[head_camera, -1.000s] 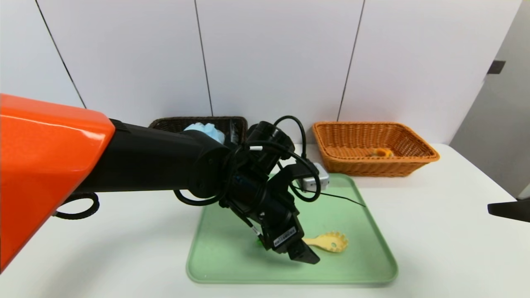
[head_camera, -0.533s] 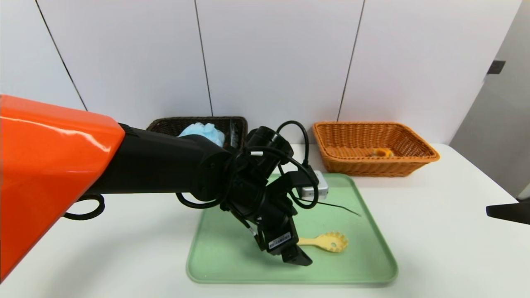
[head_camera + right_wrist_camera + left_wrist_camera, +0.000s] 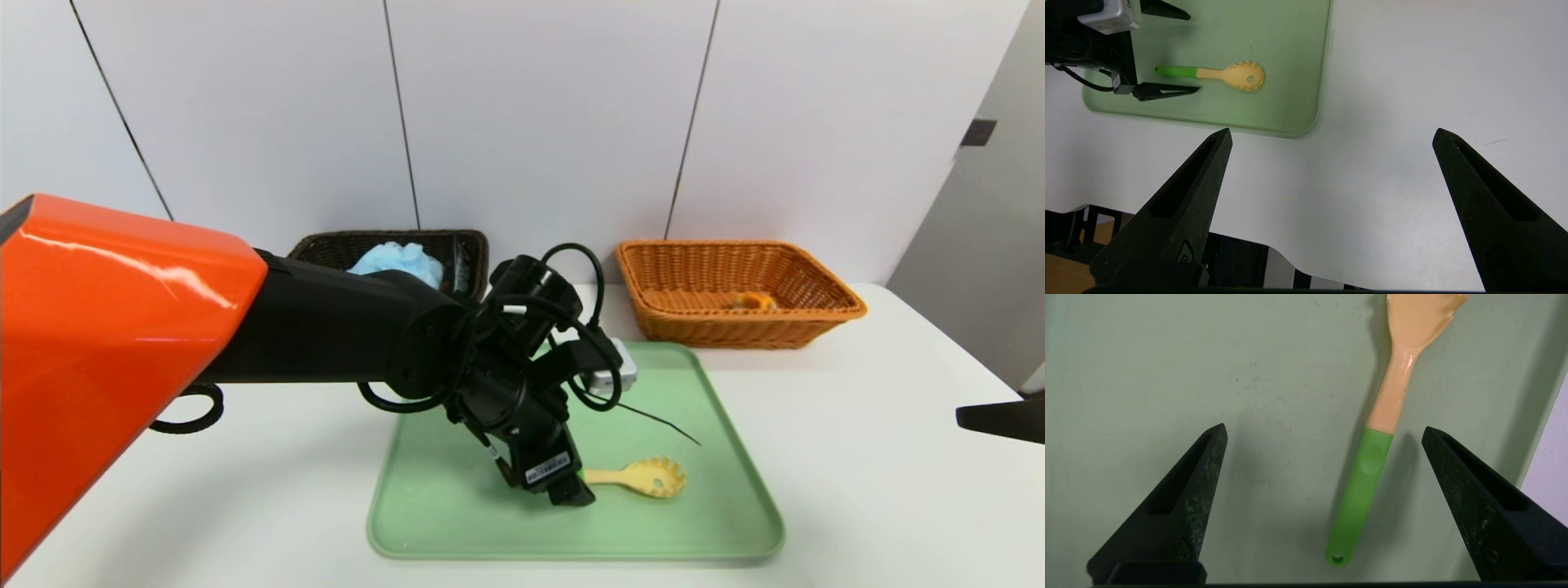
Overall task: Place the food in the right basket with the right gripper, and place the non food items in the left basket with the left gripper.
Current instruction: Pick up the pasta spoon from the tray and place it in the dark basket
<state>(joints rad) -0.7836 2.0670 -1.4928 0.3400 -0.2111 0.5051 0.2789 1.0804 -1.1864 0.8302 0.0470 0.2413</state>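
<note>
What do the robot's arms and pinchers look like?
The left arm has a shiny orange shell near the camera, then matte black parts with looping black cables and a small white label. Each gripper, left gripper and right gripper, ends in two pointed black triangular fingers with hollow slots.

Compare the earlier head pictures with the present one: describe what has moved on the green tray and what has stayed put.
The left end effector has tipped more steeply toward the green plastic tray, and its open jaws now straddle the green handle of the yellow toothed pasta spoon. Nothing was gripped or released. The spoon, the dark wicker basket, the orange wicker basket and the right end effector stayed as they were.
</note>
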